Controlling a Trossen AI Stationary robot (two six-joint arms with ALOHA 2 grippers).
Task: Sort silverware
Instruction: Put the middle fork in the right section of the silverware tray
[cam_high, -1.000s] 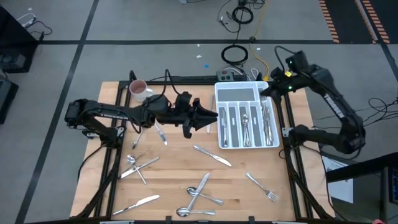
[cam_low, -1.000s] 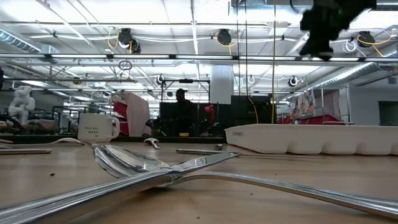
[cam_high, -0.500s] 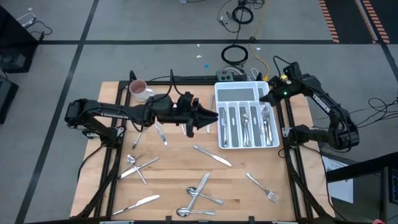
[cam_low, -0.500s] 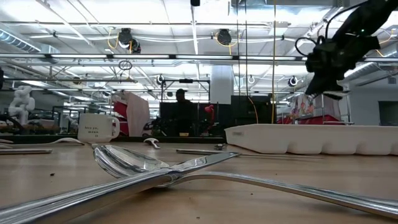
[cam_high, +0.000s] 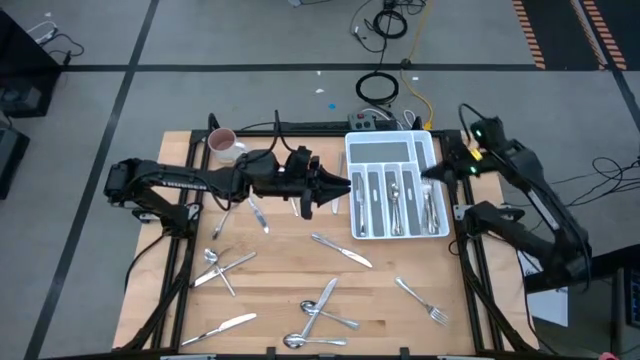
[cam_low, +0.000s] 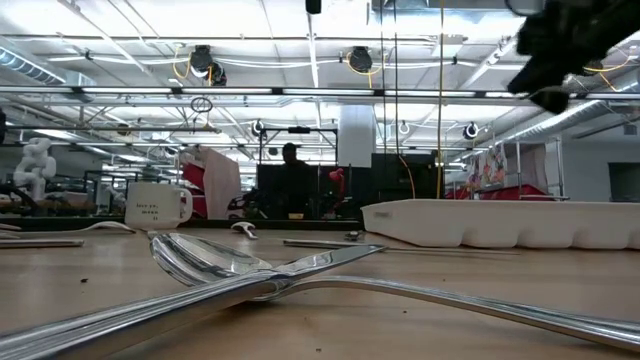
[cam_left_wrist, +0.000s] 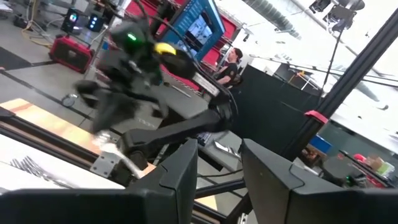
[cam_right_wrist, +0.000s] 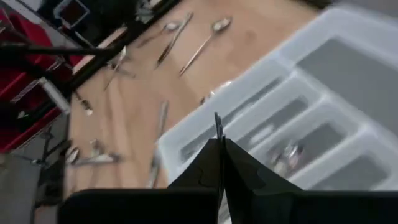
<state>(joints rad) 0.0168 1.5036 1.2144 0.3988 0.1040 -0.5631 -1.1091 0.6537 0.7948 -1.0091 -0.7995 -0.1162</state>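
Observation:
The silverware lies in two places. Several pieces fill the slots of the white tray (cam_high: 395, 150) at the table's far right. Loose knives, forks and spoons lie flat on the wood, among them a knife (cam_high: 342, 250), a fork (cam_high: 421, 301) and spoons (cam_high: 318, 312). My left gripper (cam_high: 340, 188) (cam_left_wrist: 221, 171) hovers level just left of the tray, open, with nothing between its fingers. My right gripper (cam_high: 428, 172) (cam_right_wrist: 219, 146) hangs shut above the tray's right side (cam_right_wrist: 323, 93), slanting down, and touches nothing.
A white-and-pink mug (cam_high: 222, 143) stands at the far left. A power strip and cables (cam_high: 375, 118) lie past the far edge. In the low view a spoon and a knife (cam_low: 230, 270) lie close to the camera. Bare wood lies between the loose pieces.
My right gripper has stayed shut and drawn back over the tray's right side, toward the table's near and right edges. Its arm has folded back toward the right. The silverware and the tray have not moved.

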